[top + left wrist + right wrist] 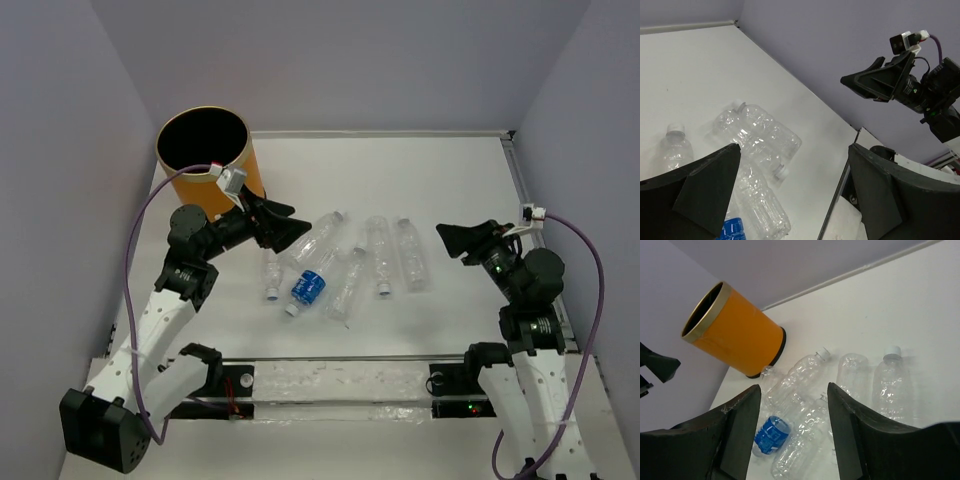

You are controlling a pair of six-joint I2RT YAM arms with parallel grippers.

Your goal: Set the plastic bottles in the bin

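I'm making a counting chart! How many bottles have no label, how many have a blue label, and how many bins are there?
Bottles with no label: 5
Bottle with a blue label: 1
Orange bin: 1
Total: 7

tabletop (450,180): white, flat | walls (350,60): pale lilac, stood on three sides | clear strip (330,385): lay along near edge | metal rail (520,185): ran down right edge

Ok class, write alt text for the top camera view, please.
Six clear plastic bottles, one with a blue label, lie clustered on a white table, outside the orange bin at far left. The left gripper and right gripper hover open and empty either side.
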